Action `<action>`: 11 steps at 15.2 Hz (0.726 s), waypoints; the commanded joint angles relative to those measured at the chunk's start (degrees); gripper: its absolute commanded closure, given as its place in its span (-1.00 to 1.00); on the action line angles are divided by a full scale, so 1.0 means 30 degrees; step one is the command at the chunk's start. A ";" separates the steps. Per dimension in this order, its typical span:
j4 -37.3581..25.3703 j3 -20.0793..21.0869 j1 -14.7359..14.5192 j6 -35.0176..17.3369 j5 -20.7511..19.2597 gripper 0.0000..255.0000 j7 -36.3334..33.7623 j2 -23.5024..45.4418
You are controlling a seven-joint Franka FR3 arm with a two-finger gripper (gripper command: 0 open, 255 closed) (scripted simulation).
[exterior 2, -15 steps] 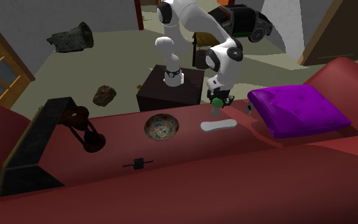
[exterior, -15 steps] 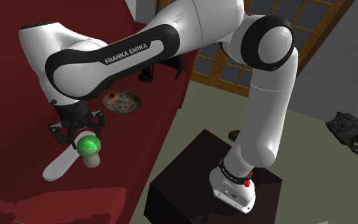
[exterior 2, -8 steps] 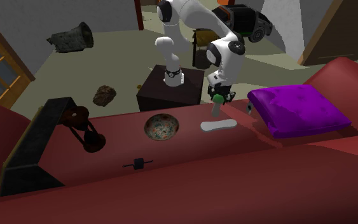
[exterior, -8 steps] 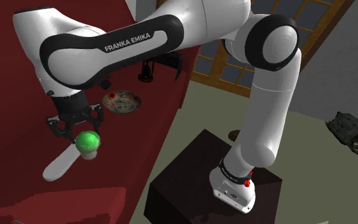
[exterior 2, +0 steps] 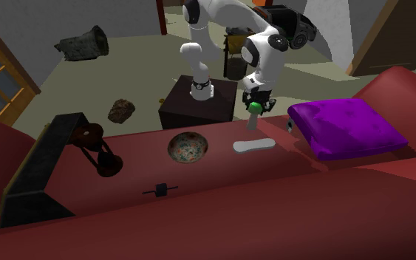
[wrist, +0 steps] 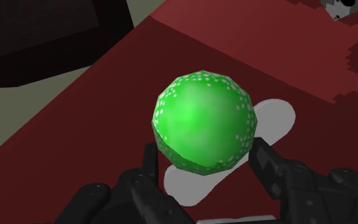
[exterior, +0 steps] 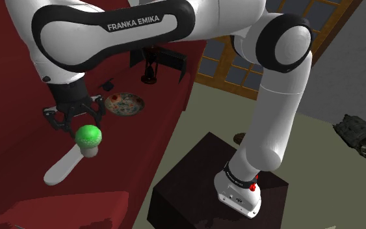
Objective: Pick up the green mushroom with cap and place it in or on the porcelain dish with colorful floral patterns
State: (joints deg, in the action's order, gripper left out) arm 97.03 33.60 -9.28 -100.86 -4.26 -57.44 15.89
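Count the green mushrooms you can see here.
1. The green mushroom is clasped in the jaws, above a white oblong object on the red sofa seat. Another could hide behind the arm.

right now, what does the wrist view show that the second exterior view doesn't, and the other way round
Wrist view: pale speckles on the green mushroom's cap, and the tool's black fingers close against its sides.
Second exterior view: the floral dish, the purple cushion and the arm's dark stand beyond the red sofa.
Both: the mushroom in the tool, over the white flat piece on the sofa's red seat.
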 commanded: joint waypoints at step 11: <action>-0.2227 -0.0182 0.0498 0.2610 0.0193 1.00 0.0862 -0.0436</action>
State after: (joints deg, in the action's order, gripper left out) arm 90.23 33.37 -8.54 -93.39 -3.86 -55.93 15.10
